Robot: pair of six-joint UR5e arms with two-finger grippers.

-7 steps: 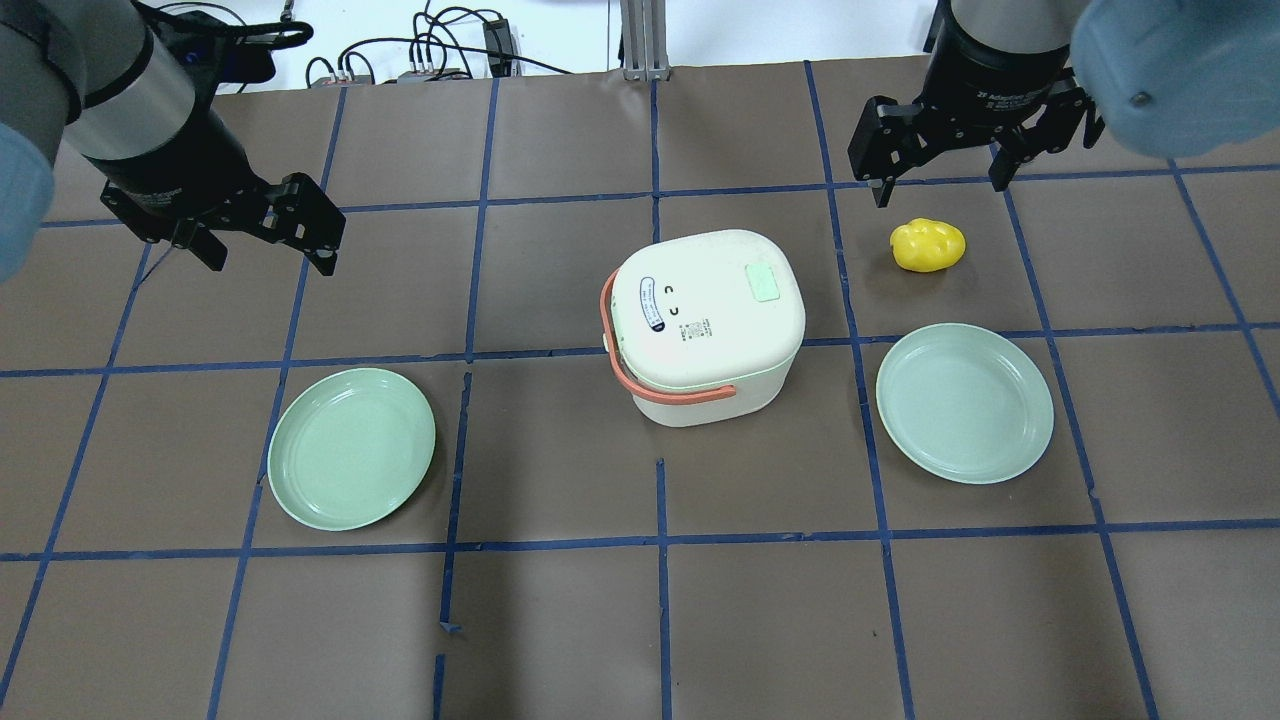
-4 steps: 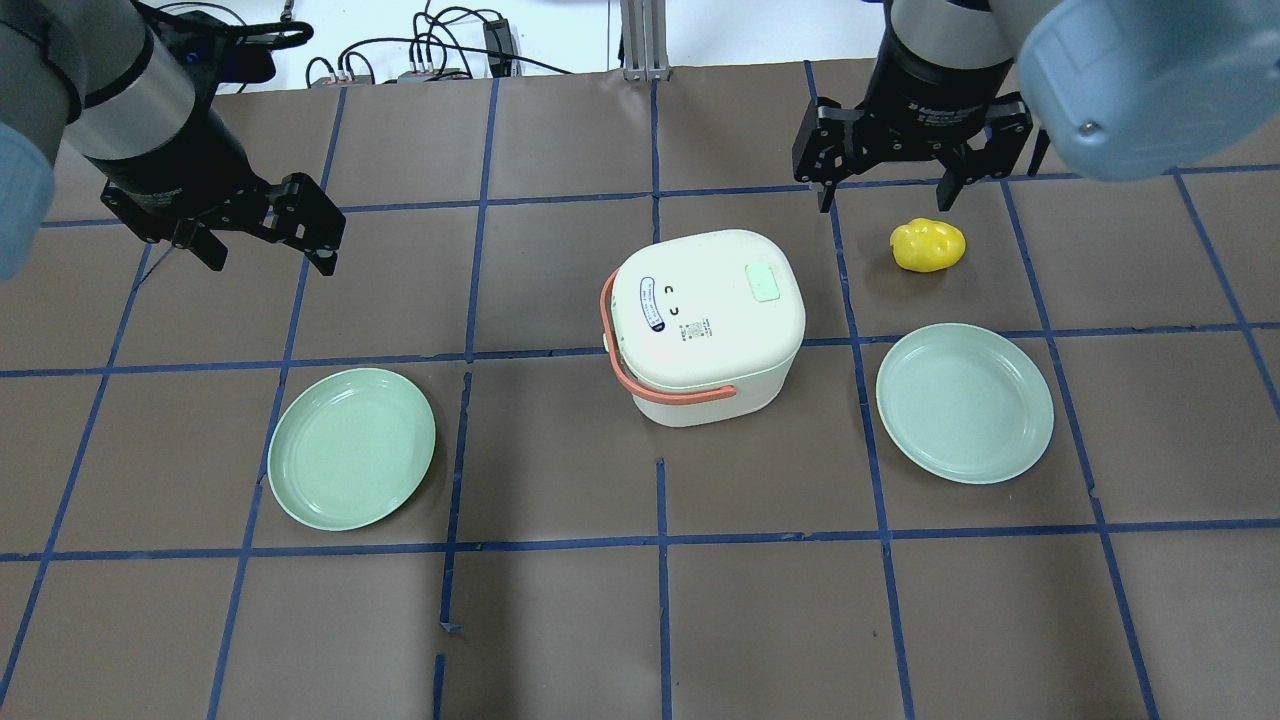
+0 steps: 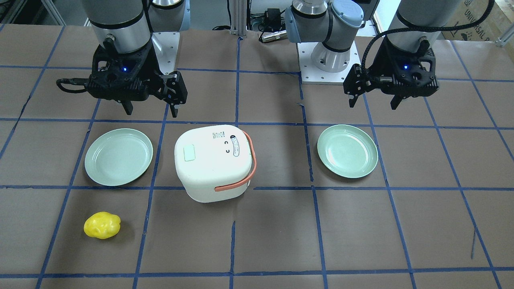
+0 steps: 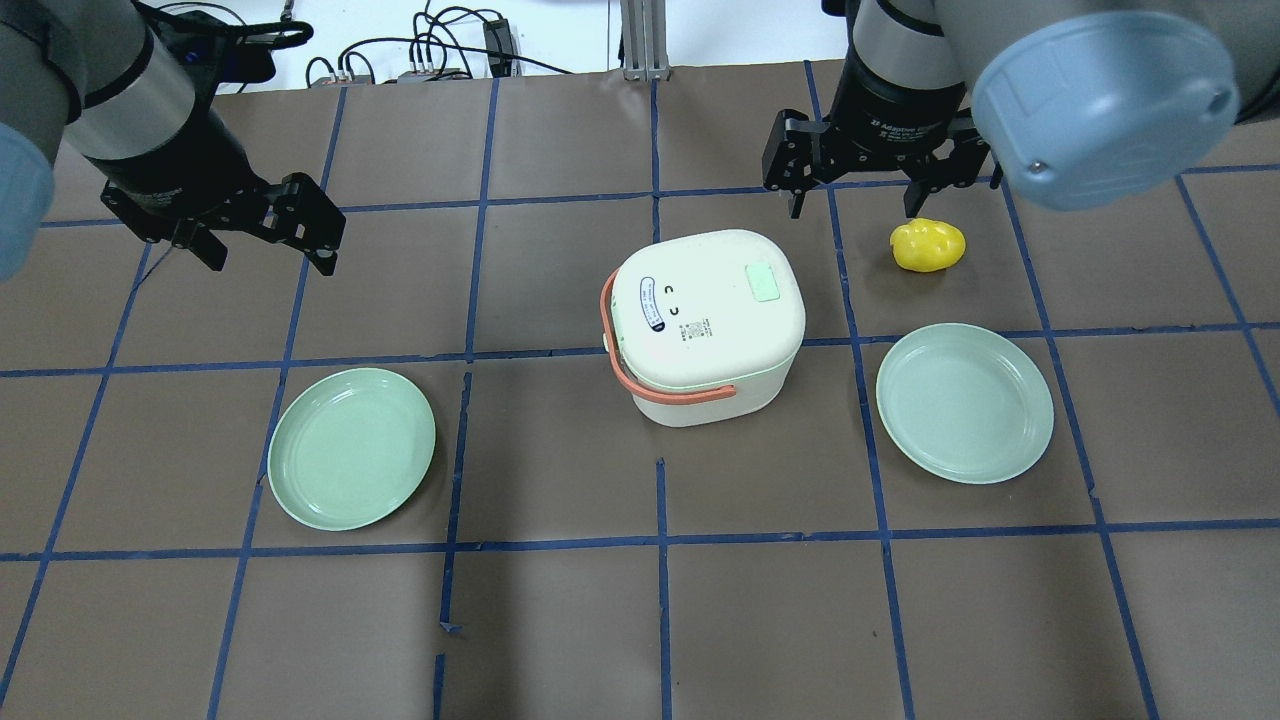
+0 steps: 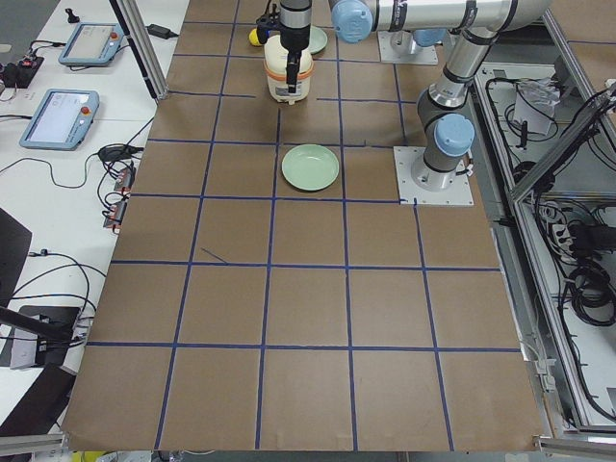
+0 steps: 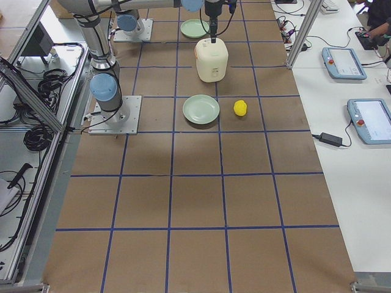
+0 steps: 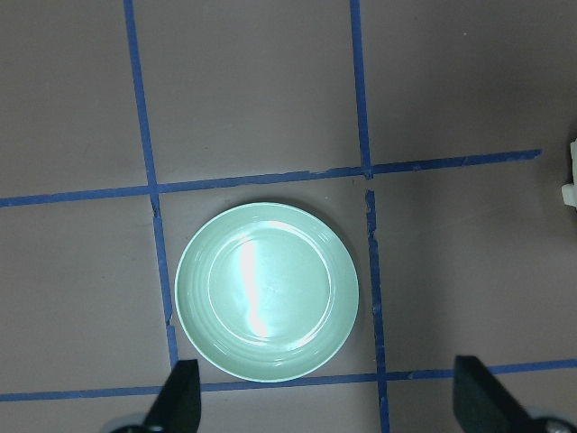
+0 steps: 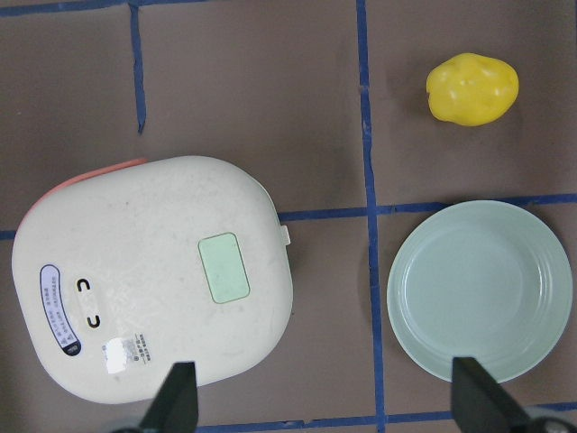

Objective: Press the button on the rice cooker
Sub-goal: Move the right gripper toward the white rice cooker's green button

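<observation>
The cream rice cooker (image 4: 700, 330) with an orange handle stands mid-table, lid closed. Its pale green button (image 4: 765, 283) is on the lid's far right part; it also shows in the right wrist view (image 8: 224, 267) and the front view (image 3: 189, 153). My right gripper (image 4: 853, 200) is open and empty. It hovers behind the cooker's right side, between the cooker and a yellow object (image 4: 928, 245), touching nothing. My left gripper (image 4: 270, 262) is open and empty, far to the cooker's left, above a green plate (image 7: 266, 290).
Two pale green plates lie on the brown paper: one front left (image 4: 351, 448), one to the cooker's right (image 4: 964, 402). The yellow object lies behind the right plate (image 8: 472, 88). Cables run along the table's far edge (image 4: 440, 55).
My right gripper has moved left along the far side, from behind the yellow object to a spot nearer the cooker. The left arm and all the objects have not moved.
</observation>
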